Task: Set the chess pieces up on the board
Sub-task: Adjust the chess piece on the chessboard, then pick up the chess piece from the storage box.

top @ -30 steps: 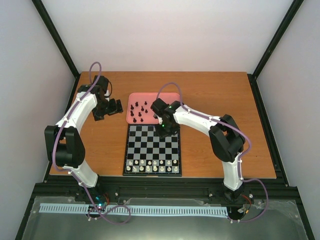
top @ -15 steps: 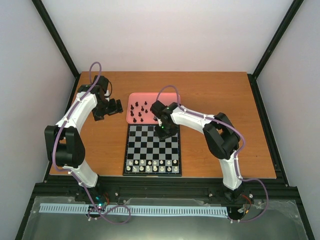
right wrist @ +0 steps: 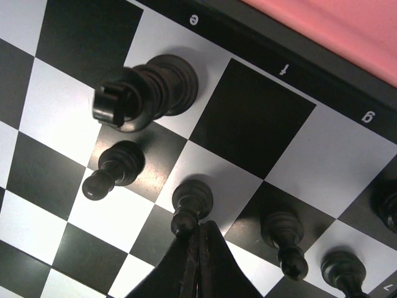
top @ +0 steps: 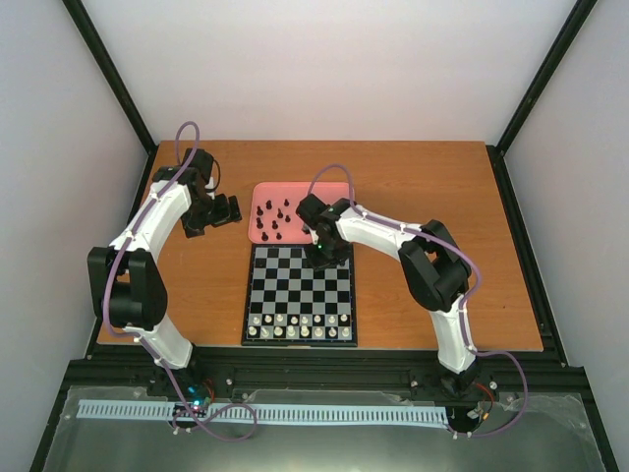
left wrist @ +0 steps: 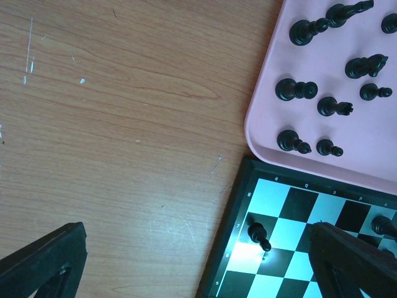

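The right end effector [right wrist: 199,231] hangs low over the far end of the board [right wrist: 248,118], its fingers pressed together with nothing seen between them. A black pawn [right wrist: 191,202] stands right at its tips; I cannot tell whether they touch it. More pawns stand in the same row on either side of the tips. One row beyond, off to the left in its own camera, a tall black piece [right wrist: 147,93] stands on the light square marked e in the last row. Past the board's black rim lies the edge of the pink tray [right wrist: 347,25].

The left end effector [left wrist: 197,230] hovers with its fingers spread wide and nothing between them. It is over the bare wooden surface [left wrist: 124,124], just off the board's far corner. Close ahead of its right finger a lone pawn stands in the outermost file, on the second row in from the tray. Another dark piece is half hidden behind that finger. Farther ahead the tray sits just beside the board's far edge. It holds a scatter of black chess pieces [left wrist: 294,89], each apart from its neighbours.

Farthest from both end effectors, the white pieces [top: 300,325] fill the two rows at the board's near edge.
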`<move>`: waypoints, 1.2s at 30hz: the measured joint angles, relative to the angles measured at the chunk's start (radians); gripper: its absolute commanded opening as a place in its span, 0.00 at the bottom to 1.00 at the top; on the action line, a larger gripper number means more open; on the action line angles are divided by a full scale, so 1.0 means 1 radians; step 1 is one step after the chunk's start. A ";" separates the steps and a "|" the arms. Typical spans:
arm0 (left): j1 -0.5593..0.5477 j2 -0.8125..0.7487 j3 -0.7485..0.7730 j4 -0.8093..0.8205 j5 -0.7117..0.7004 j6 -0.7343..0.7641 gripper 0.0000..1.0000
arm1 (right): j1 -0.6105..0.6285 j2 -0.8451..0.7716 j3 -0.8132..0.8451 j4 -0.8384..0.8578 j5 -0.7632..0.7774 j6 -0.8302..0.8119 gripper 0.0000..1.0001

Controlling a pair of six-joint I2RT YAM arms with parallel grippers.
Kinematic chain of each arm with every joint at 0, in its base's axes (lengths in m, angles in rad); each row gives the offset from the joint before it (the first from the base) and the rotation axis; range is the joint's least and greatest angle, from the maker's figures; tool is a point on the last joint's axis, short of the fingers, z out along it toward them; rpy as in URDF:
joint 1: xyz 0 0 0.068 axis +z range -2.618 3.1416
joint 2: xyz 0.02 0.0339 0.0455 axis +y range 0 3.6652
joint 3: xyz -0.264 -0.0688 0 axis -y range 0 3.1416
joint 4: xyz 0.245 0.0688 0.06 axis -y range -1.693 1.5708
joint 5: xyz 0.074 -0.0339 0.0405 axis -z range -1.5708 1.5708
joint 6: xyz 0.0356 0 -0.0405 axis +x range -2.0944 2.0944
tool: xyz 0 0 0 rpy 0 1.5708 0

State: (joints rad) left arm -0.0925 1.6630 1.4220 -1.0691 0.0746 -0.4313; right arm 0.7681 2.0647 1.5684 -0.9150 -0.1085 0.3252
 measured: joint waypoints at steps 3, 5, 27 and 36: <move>0.000 0.000 0.000 0.000 0.000 0.000 1.00 | 0.000 0.002 0.000 0.000 -0.001 0.000 0.03; 0.000 0.000 0.000 0.000 0.000 0.000 1.00 | 0.000 0.002 0.000 -0.001 -0.005 -0.003 0.03; 0.000 0.000 0.000 -0.002 -0.002 0.000 1.00 | -0.043 0.065 0.533 -0.132 -0.007 -0.038 0.63; 0.000 0.000 0.013 -0.006 -0.024 0.000 1.00 | -0.103 0.404 0.865 -0.125 -0.009 -0.090 0.64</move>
State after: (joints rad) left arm -0.0925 1.6634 1.4349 -1.0756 0.0502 -0.4313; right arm 0.6655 2.4691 2.4336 -1.0401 -0.1177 0.2352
